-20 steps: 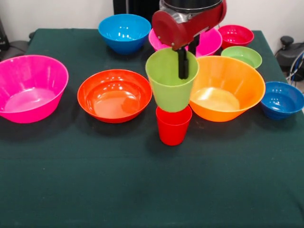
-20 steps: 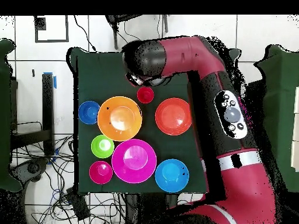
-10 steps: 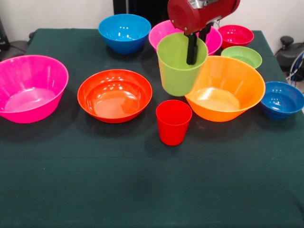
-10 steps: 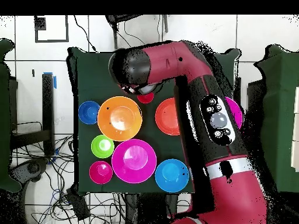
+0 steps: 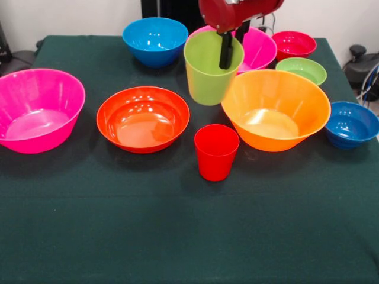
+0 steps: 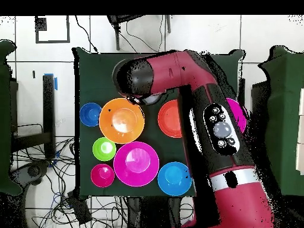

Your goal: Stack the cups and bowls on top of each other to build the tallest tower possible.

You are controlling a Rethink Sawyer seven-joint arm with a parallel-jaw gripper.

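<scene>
My gripper (image 5: 230, 54) is shut on the rim of the lime green cup (image 5: 211, 70), one finger inside it, and holds it upright in the air above the table. The cup hangs over the gap between the medium red-orange bowl (image 5: 143, 118) and the big orange bowl (image 5: 278, 109). The red cup (image 5: 216, 152) stands alone on the cloth in front of it. In the overhead view the arm (image 6: 196, 77) hides both cups and the gripper. The orange bowl (image 6: 122, 120) is empty, and all the bowls stand apart, none nested.
One big pink bowl (image 5: 37, 109) stands at the left and another (image 5: 256, 48) behind the green cup. The light blue bowl (image 5: 155, 40), small magenta-red bowl (image 5: 294, 42), green bowl (image 5: 302, 70) and dark blue bowl (image 5: 352, 123) stand at the back and right.
The gripper has kept the green cup at the same height in the air, moved it a little right, then back left and farther from the front camera.
</scene>
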